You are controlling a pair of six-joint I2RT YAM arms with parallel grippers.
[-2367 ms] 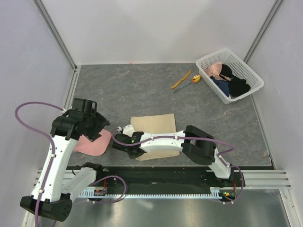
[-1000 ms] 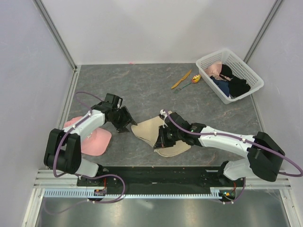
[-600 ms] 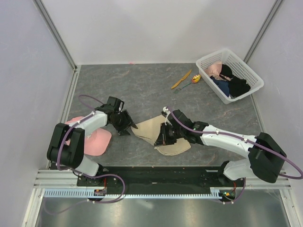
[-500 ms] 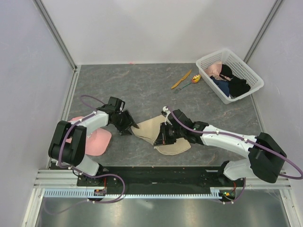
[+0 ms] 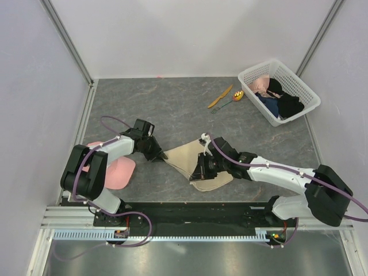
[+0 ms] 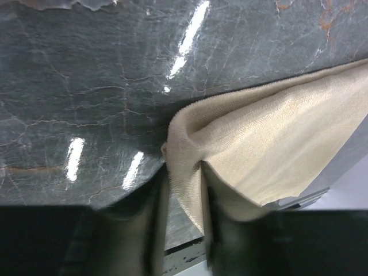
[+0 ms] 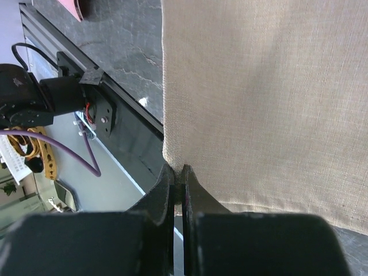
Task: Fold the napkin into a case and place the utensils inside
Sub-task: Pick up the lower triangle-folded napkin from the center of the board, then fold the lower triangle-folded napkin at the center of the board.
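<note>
The beige napkin (image 5: 183,156) lies rumpled and partly lifted at the table's middle front. My left gripper (image 5: 157,153) is at its left corner. In the left wrist view that corner (image 6: 184,172) of the napkin (image 6: 276,132) runs between the two blurred fingers of the left gripper (image 6: 183,178), which are closing on it. My right gripper (image 5: 201,168) is shut on the napkin's near edge, and the right wrist view shows the right gripper (image 7: 179,171) pinching the hem of the napkin (image 7: 259,103). The utensils, an orange knife (image 5: 221,96) and a green-handled spoon (image 5: 231,100), lie side by side at the back.
A white basket (image 5: 258,66) of dark and pink clothes stands at the back right, just right of the utensils. A pink cap (image 5: 115,170) lies at the front left, partly under the left arm. White walls close in the table on three sides.
The left gripper slid right onto the napkin's left corner and is closing from wide open. The right gripper, still pinching the cloth, shifted slightly right and up.
</note>
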